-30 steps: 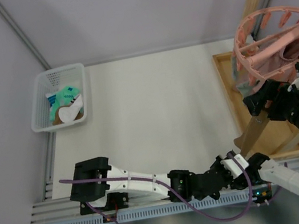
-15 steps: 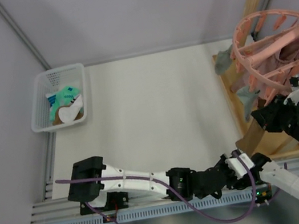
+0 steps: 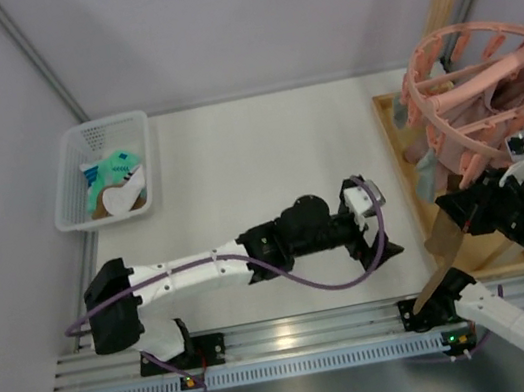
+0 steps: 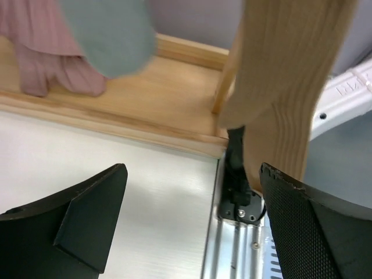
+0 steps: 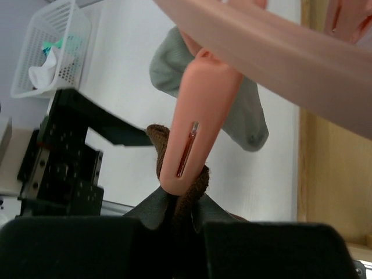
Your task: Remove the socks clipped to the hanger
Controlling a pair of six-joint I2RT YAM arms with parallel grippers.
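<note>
Right gripper [image 5: 176, 210]: bottom centre of the right wrist view, jaws pressed together on the upper part of the brown sock [image 5: 195, 181].
Brown sock: rises out of the jaws; its upper part is caught in a clip [image 5: 200, 110] just above them.
Clip: salmon-pink, hangs at a slant from the hanger [image 5: 279, 55], which crosses the top right of that view.
Grey sock [image 5: 245, 119]: just behind the clip, hanging from the same ring, apart from the jaws.
Left gripper [image 4: 192, 224]: jaws wide apart at the lower corners of the left wrist view, nothing between them; bare bench [image 3: 255, 157] lies below.
Left arm: in the top view it reaches from lower left toward centre right, its tip near the base [image 4: 151, 110] but not touching it.
Left wrist view: the brown sock hangs at upper right, in front of the wooden base; a metal rail [image 4: 238, 250] runs at bottom centre.
Pink fabric [image 4: 40, 67]: ribbed, upper left of the left wrist view, over the base; hanging or lying, cannot tell.
Hanger, top view: upper right, tilted, its ring and clips over the base, the right arm below it.
Basket [image 3: 70, 184]: white, upper left of the top view, on the bench, well apart from both arms.
Basket contents: a mint sock [image 3: 117, 166] and a white sock [image 3: 126, 196], with a bit of brown beside them.
</note>
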